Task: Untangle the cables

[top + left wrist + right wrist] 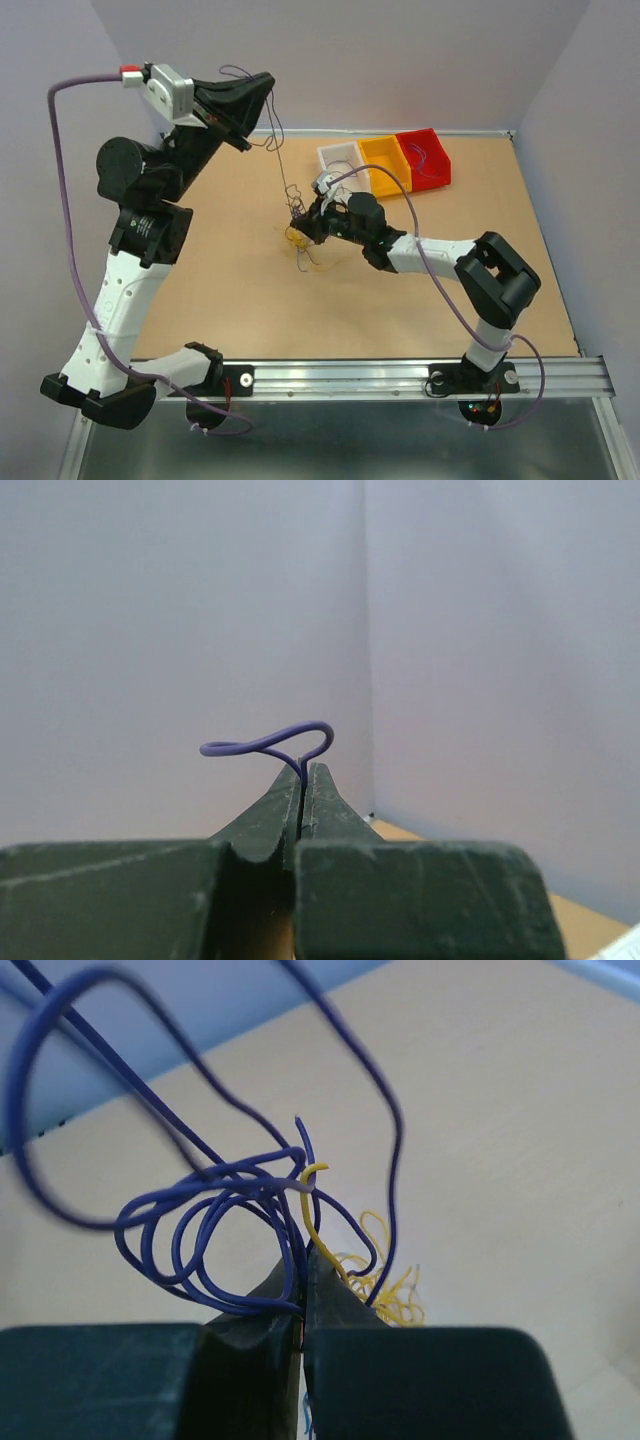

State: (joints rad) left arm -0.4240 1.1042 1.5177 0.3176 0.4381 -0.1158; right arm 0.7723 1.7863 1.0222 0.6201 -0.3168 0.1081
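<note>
- Two grippers, both pressed shut: the left gripper (303, 772) pinches one purple wire (265, 743) high above and left of the clump (298, 238). The right gripper (303, 1260) clamps blue-purple loops (190, 1235) and a yellow strand (308, 1210) at the clump, low over the table (220, 300).
- The wire runs down from the left gripper into the clump.
- Step, I judge: drawing one strand out. Next calls for a pull away from the clump while the right gripper anchors it.
</note>
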